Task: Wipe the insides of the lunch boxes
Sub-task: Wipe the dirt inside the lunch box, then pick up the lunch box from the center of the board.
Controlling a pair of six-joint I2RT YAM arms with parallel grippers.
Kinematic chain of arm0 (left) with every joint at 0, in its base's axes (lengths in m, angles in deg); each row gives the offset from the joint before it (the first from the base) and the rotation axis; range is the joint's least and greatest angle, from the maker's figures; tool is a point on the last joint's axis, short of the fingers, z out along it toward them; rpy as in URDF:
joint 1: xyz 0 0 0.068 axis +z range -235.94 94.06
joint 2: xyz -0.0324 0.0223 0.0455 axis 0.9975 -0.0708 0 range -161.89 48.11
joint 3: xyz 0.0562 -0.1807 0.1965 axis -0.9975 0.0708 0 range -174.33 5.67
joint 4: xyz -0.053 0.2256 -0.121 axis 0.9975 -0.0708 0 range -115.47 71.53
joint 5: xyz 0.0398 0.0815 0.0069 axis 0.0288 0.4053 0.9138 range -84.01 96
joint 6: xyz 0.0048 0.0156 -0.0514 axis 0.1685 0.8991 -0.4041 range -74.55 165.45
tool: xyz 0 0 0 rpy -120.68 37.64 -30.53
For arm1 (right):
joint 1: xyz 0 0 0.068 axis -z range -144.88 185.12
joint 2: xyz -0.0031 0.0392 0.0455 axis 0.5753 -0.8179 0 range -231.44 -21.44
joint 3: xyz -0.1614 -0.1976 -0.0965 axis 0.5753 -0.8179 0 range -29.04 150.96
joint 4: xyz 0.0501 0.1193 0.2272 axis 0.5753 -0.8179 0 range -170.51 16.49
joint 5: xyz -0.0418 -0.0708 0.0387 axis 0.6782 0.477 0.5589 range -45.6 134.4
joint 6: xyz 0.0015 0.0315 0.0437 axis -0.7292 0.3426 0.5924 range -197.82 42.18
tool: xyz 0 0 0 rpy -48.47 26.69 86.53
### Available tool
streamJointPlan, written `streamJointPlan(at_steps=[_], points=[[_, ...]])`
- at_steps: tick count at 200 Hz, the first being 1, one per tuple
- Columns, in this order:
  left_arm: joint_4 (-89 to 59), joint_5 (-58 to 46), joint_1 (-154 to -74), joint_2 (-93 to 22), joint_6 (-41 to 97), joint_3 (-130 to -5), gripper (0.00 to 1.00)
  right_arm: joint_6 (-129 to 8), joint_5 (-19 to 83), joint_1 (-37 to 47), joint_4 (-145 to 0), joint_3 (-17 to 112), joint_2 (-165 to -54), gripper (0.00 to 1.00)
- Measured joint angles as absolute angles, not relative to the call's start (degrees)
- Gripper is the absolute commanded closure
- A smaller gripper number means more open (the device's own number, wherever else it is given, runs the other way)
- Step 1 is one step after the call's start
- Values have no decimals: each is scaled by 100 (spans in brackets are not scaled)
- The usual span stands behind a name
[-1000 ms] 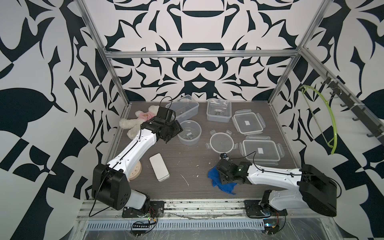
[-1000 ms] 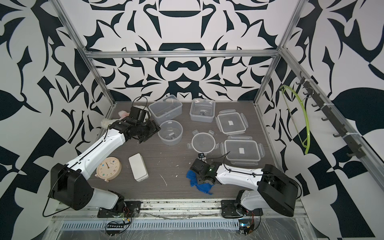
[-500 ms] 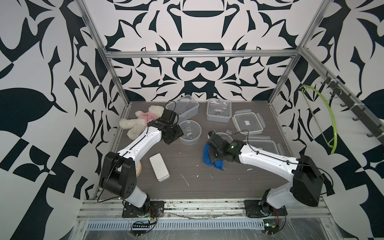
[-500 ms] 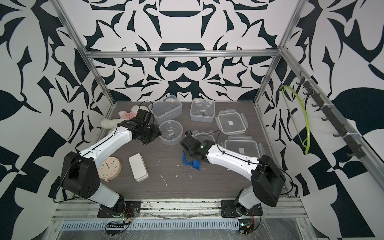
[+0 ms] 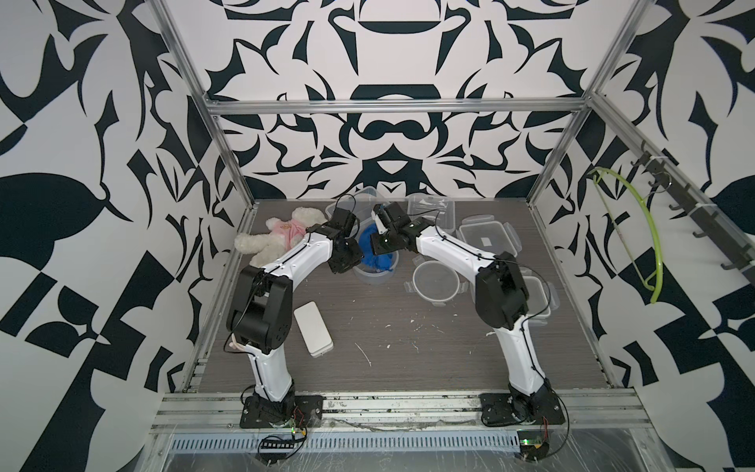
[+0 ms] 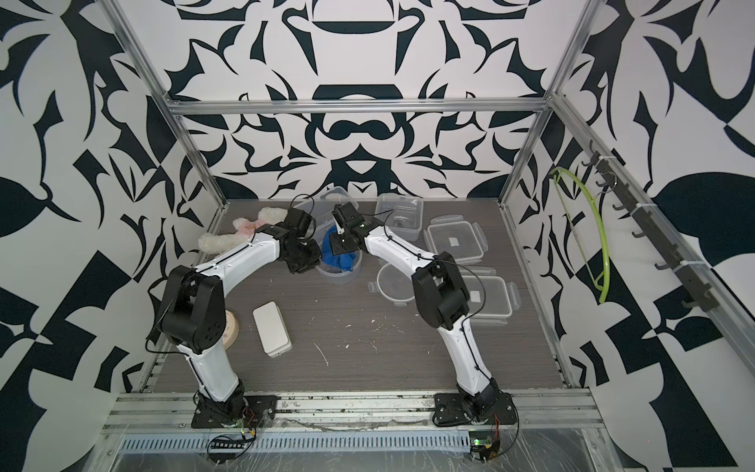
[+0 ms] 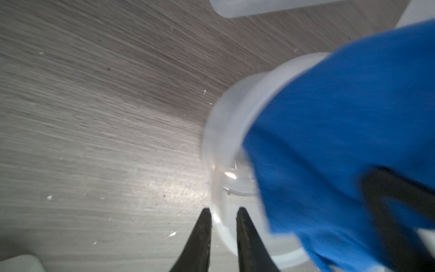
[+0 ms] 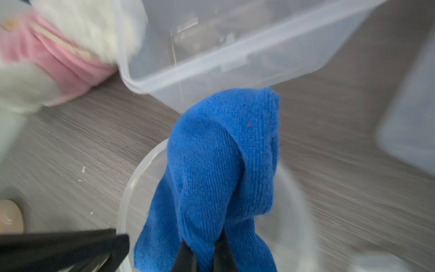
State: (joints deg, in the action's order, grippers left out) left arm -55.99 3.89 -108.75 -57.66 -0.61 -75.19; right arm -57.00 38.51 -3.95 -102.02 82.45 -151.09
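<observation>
Blue microfibre cloth [image 8: 223,164] clamped in right gripper [image 8: 203,253], hanging into round lunch box [image 5: 374,277] toward table's back. Left gripper [image 7: 222,216] closing on its rim. Just behind, open rectangular lunch boxes [image 5: 433,208]. Plush bear [image 5: 278,241] beside, partly hidden by left arm. Round lid [image 5: 435,282] to the right, white case [image 5: 312,329] nearer the front. Grey wood-grain table [image 5: 408,367] with white crumbs; black-and-white patterned walls.

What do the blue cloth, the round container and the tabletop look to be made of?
Blue cloth: microfibre-type fabric, matte, fine looped weave visible, drapes in soft folds.
Round container: translucent plastic, smooth, slightly frosted; the cloth shows through its wall.
Tabletop: grey wood-grain surface, probably laminate, with a faint sheen.
</observation>
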Motion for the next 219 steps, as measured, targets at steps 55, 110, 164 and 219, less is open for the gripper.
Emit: streamJointPlan(at_steps=[55,110,164,219], points=[[-5728,380,-10840,-6077,37,-7783,95,-5713,2995,-474,-10219,8319,-15692,100],[-5885,295,-10820,-6254,105,-7943,100,-5691,2251,-428,-9612,7486,-15119,100],[-6340,323,-10989,-6225,243,-7986,100,-5918,1729,-412,-9546,6741,-14567,100],[-6578,448,-11262,-6160,311,-7989,100,-6211,1910,-474,-10007,6555,-14245,100]])
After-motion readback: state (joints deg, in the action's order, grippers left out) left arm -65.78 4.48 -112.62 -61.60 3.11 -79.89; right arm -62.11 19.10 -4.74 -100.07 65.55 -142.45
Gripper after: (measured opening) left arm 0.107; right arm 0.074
